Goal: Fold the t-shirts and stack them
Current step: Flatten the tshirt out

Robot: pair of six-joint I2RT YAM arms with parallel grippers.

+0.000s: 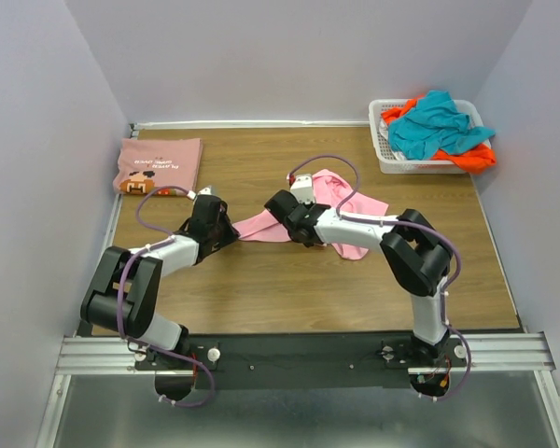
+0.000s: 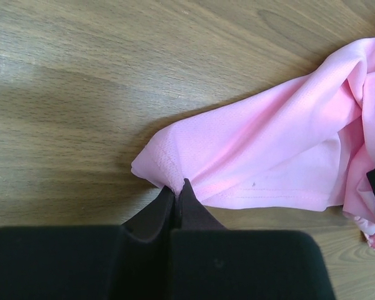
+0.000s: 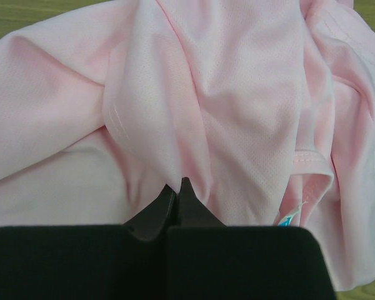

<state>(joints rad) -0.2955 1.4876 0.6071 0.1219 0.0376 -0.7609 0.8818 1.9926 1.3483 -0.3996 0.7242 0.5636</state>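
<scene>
From above, reads as early in the job: finds only the dusty-pink t-shirt [image 1: 159, 165] folded flat, well apart from the light-pink t-shirt [image 1: 366, 207] on its far left, with nothing stacked on it yet. Finds the light-pink t-shirt itself crumpled and unfolded in the middle of the table [image 1: 261, 280], and the teal t-shirt [image 1: 434, 126] and orange t-shirt [image 1: 476, 157] heaped in the white basket [image 1: 381, 149], well apart on its far right (so three of four to go, by this count). Places the left gripper [image 1: 233, 233] at that shirt's left tip and the right gripper [image 1: 289, 224] on its middle, near each other. Cannot settle jaw width from up here. Through the left wrist camera, shows the left gripper [image 2: 178, 190] with fingers pressed together, no gap to be seen, pinching the hem at the leftmost corner of the light-pink t-shirt [image 2: 269, 162], low against the table [image 2: 81, 94]. Suggests a thin but firm bite of cloth, good for drawing the shirt out flat. Through the right wrist camera, shows the right gripper [image 3: 177, 187] likewise closed tight, tips nipping a raised fold near the middle of the light-pink t-shirt [image 3: 237, 94], with the small blue neck label [image 3: 289, 219] just beside, to the right of the tips. Judging by both grips, points to spreading as the step in hand; leaves smoothing, folding and stacking of this shirt undone, then the two in the basket.
</scene>
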